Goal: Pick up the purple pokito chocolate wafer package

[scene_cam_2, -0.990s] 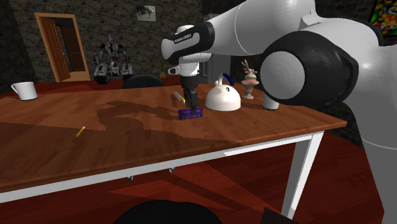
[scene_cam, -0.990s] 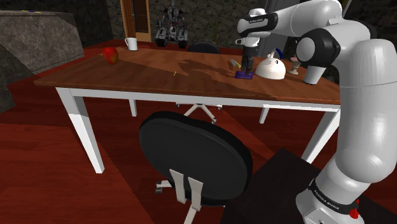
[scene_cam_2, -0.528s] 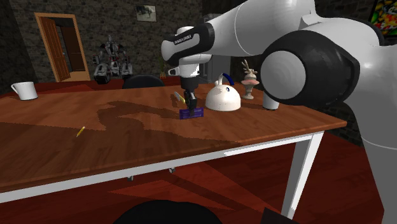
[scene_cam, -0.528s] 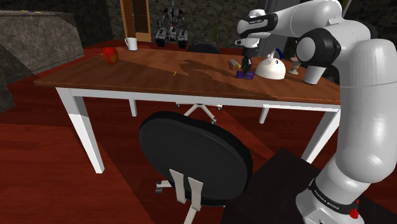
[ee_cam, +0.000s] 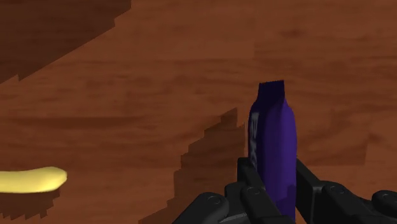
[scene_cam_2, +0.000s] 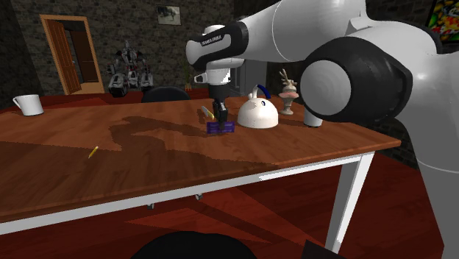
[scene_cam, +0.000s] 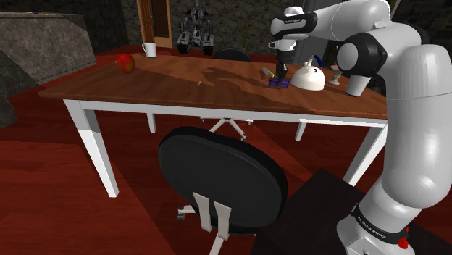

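The purple wafer package (ee_cam: 273, 140) is a slim, glossy purple pack, clasped edge-on between my two black fingers. My gripper (ee_cam: 275, 191) is shut on it. In the second exterior view the package (scene_cam_2: 220, 126) hangs level under my gripper (scene_cam_2: 220, 118), just over the brown wooden table (scene_cam_2: 147, 162), and throws a shadow on the wood. From the shoulder view, the package (scene_cam: 279, 82) and gripper (scene_cam: 281, 74) are at the table's far right part, beside a white round teapot (scene_cam: 308, 77).
A yellow banana-like thing (ee_cam: 32, 179) lies close by the package. The white teapot (scene_cam_2: 257, 112), a small figurine (scene_cam_2: 288, 90) and a grey cup (scene_cam: 356, 85) stand near. A red apple (scene_cam: 126, 63), a white mug (scene_cam: 149, 49) and a black office chair (scene_cam: 221, 181) are farther off.
The fingers have closed on the purple package, and the hand has risen slightly with it, taking it just off the table.
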